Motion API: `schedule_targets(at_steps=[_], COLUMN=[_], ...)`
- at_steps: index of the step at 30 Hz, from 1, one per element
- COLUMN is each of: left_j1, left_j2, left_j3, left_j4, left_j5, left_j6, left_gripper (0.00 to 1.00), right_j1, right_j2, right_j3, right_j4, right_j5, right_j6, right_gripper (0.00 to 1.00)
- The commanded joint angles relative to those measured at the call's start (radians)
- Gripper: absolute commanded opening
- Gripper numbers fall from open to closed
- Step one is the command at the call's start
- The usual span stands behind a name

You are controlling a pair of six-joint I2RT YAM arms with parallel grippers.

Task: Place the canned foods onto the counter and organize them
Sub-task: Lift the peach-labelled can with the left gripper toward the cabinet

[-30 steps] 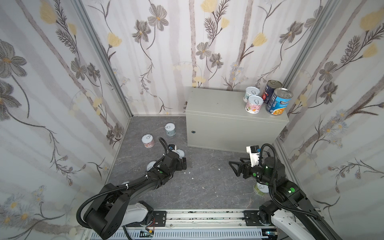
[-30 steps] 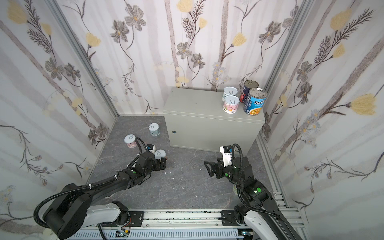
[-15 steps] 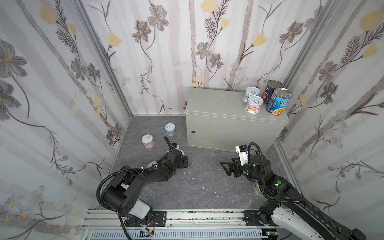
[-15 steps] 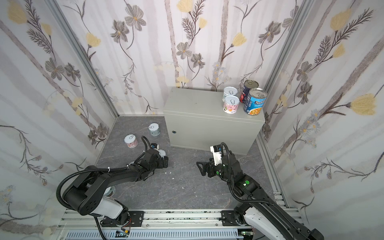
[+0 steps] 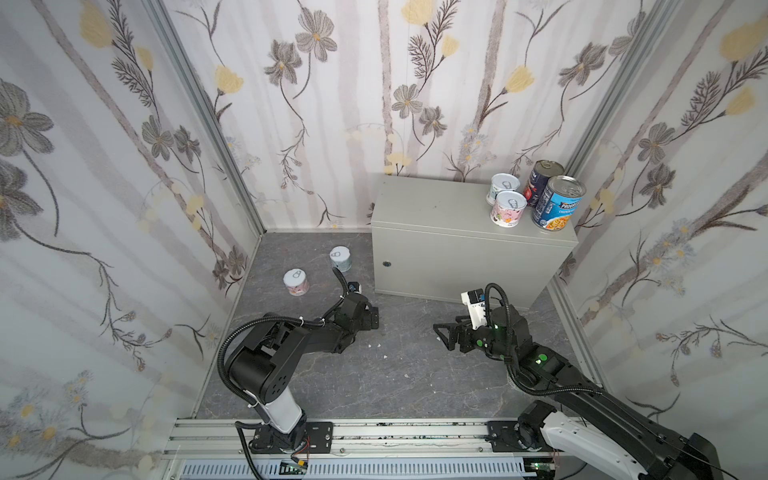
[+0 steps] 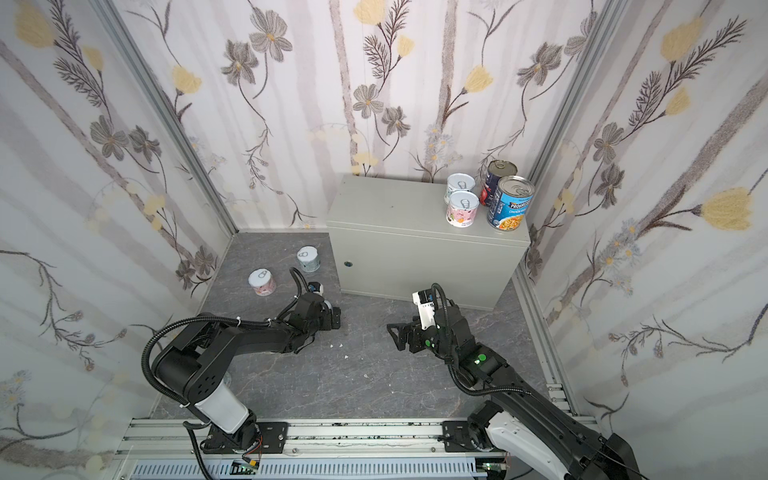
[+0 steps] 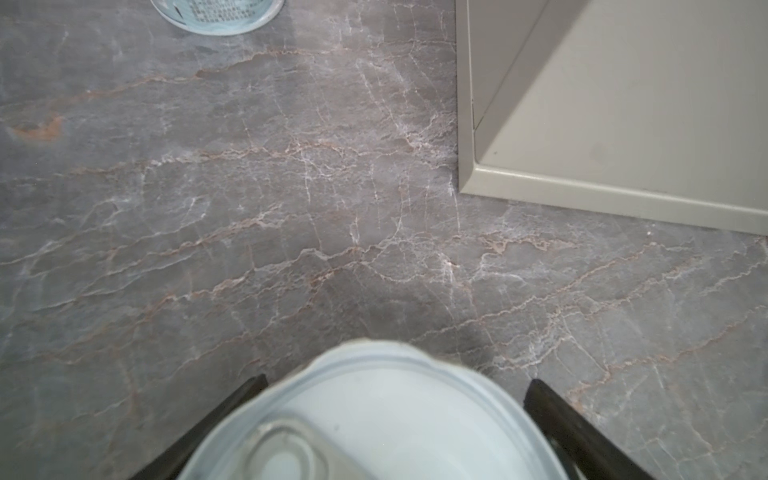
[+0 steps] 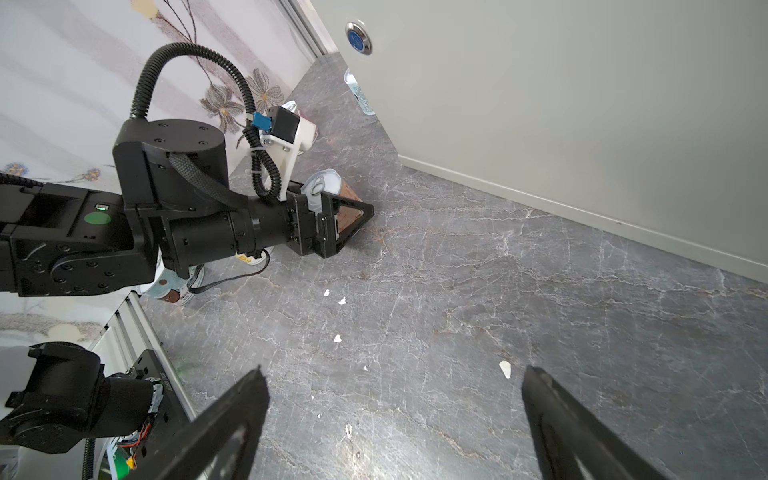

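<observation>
The left gripper [image 7: 395, 382] lies low over the floor [image 7: 332, 208], its jaws spread to either side of a short can [image 7: 374, 428]. A sliver of floor shows beside the rim, so I judge it unclenched: bracketing the can, not squeezing it. In both top views this sits just left of centre in the lower half, with the can hidden under the gripper itself.

The can looks like stiff metal, likely weighty for its size if full. Its printed wall is smooth and probably slick. The best hold seems to be square across the round wall at mid-height, under the rim; the pull-tab lid offers nothing.

The right gripper [image 8: 392, 374], lower right of centre, is spread and empty. Up and left on the floor stand a pink can [image 5: 296, 282] and a pale blue can [image 5: 340, 258]. Four cans [image 5: 530, 193] crowd the right end of the surface [image 5: 436, 208], upper right.
</observation>
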Motion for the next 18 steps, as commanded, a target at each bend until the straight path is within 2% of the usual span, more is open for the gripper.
schedule_targets(at_steps=[1,10,18], left_j1=[0.001,0.002,0.002], left_j2=[0.019,0.061,0.05], left_j3=[0.017,0.033,0.033], left_j4=[0.031,0.041,0.039], left_j5=[-0.005,-0.025,-0.012], left_j6=[0.002,-0.003,0.0], left_gripper=[0.97,0.89,0.78], right_j1=[0.002,0.003,0.002], right_j2=[0.01,0.035,0.058], right_j3=[-0.005,-0.012,-0.017], right_j4=[0.083,0.105,0.121], right_j5=[-0.006,-0.007,-0.029], right_j6=[-0.006,-0.014,-0.021], right_gripper=[0.96,0.96,0.99])
